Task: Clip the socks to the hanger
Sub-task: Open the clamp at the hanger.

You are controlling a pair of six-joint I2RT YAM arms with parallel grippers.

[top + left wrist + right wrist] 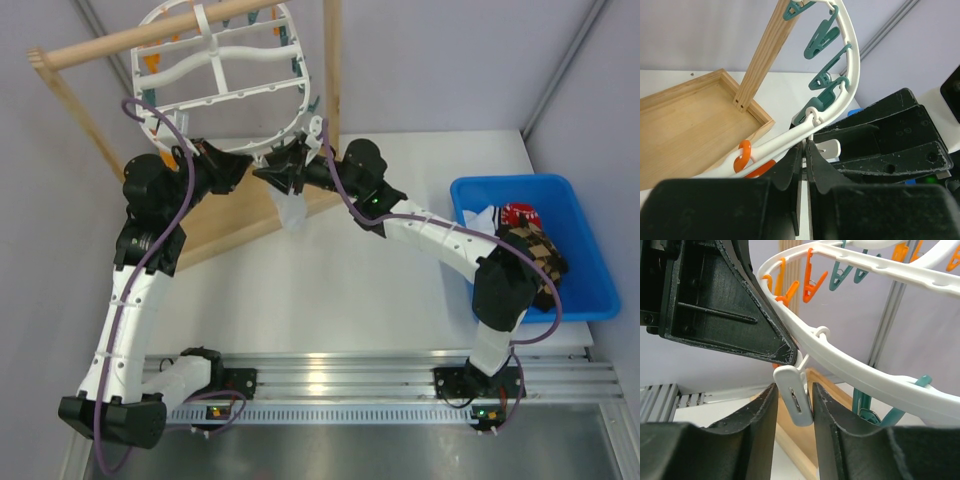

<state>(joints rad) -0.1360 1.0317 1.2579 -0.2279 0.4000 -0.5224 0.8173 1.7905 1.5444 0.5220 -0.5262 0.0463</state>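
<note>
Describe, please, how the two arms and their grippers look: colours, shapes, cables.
The left arm and the right arm both have white link shells between bulky black joint housings. A purple cable runs along each arm. The left gripper and the right gripper have black, angular fingers with scuffed, whitish edges. A small green light glows on the right arm.

From above and behind the arm bases (300, 385) we look down over the whole table (330, 290), well away from the hanger (222, 96), which stands beyond the arms. Our left wrist camera sits very close beside the hanger (850, 60) and faces along the curve of its frame. Our right wrist camera is just as near, looking up at the hanger (865, 367) from beneath. Both wrist views share the white clip (829, 148) (794, 395) hanging under the hanger; all three share the hanger itself.
</note>
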